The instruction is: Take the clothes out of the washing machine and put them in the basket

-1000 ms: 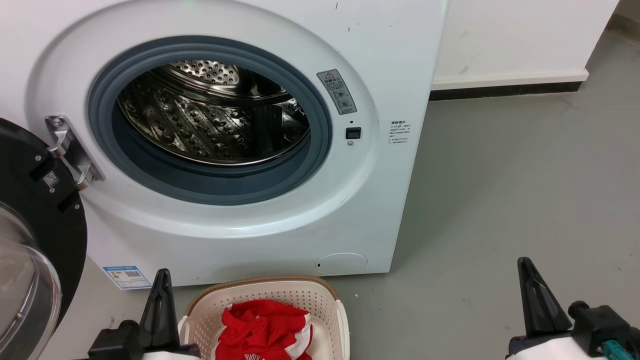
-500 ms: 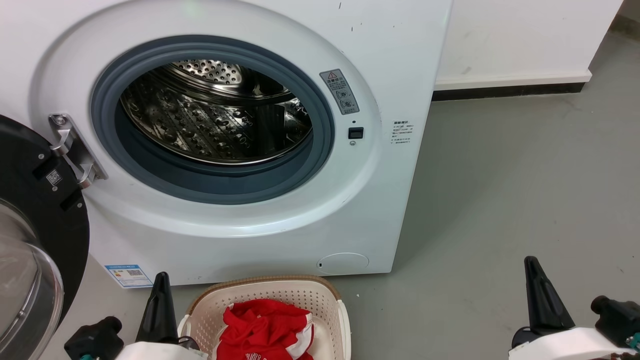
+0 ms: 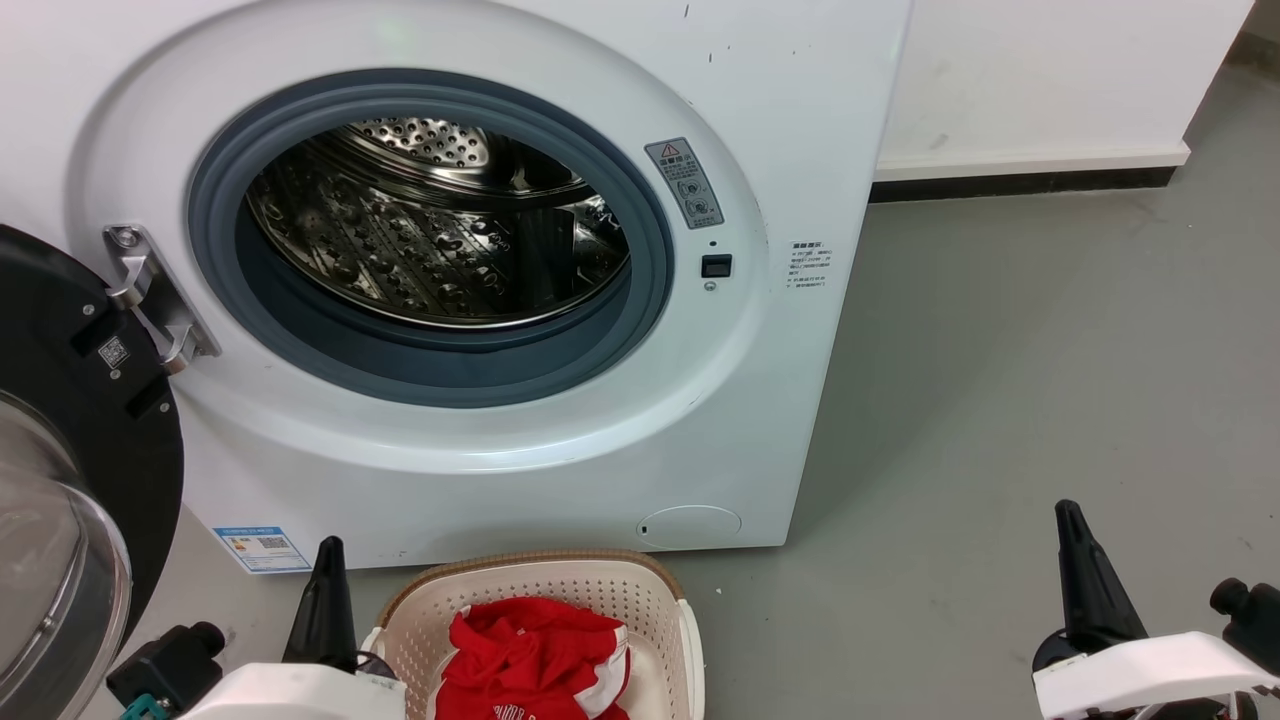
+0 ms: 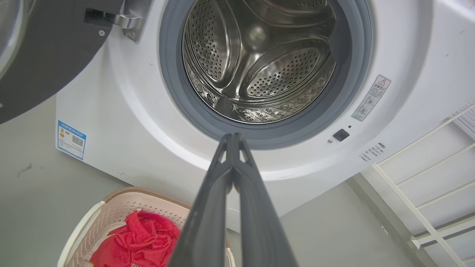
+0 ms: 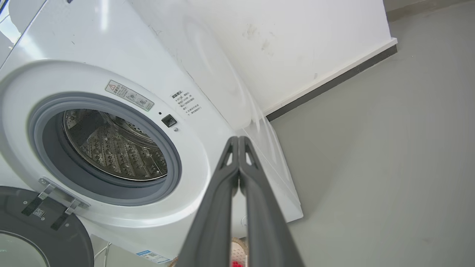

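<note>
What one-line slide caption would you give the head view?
Red clothes in the basket, washing machine drum bare, left gripper and right gripper shut at the bottom corners.

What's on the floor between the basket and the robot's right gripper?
Nothing. In the head view, the stretch from the basket to the right gripper is bare grey floor. The red clothes sit inside the basket.

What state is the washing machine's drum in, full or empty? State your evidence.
Empty, as far as visible: the drum shows bare perforated steel, no fabric. The red clothes lie in the basket.
</note>
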`<state>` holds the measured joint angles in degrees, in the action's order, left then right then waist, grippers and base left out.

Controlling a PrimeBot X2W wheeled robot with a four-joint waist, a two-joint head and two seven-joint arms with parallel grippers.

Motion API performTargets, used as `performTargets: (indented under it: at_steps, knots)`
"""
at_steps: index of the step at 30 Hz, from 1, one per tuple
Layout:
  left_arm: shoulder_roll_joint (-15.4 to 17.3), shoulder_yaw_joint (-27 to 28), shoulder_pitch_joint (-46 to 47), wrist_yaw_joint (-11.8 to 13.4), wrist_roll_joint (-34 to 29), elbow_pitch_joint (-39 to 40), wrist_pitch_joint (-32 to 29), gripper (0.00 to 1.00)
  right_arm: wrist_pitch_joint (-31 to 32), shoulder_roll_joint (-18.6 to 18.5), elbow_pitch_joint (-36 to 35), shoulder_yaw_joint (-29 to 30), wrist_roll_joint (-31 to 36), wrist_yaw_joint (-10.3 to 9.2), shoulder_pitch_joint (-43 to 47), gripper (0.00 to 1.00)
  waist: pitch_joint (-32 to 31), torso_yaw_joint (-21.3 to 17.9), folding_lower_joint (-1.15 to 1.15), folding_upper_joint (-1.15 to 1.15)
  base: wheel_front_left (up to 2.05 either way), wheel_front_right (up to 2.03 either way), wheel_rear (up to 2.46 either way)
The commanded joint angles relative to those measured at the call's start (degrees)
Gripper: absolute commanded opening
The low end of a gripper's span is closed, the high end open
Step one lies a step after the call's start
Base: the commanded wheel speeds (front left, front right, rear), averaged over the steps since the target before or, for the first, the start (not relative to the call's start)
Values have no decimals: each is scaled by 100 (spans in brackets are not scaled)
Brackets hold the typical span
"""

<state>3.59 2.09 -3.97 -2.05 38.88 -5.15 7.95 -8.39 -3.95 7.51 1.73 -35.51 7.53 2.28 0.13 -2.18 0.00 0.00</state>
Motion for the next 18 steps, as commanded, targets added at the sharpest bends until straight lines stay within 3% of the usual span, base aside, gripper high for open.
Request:
performTargets:
  at_steps: [1,18]
  knots:
    - [60,10,194,-43,220,41,-37,0,42,-57,-32,12,-247,-1,-179,0,0,3,0,0,0,0,0]
    - [79,58,413,-173,1586,-184,-345,0,345,-81,133,46,-1708,-2,-352,0,1,43,0,0,0,0,0]
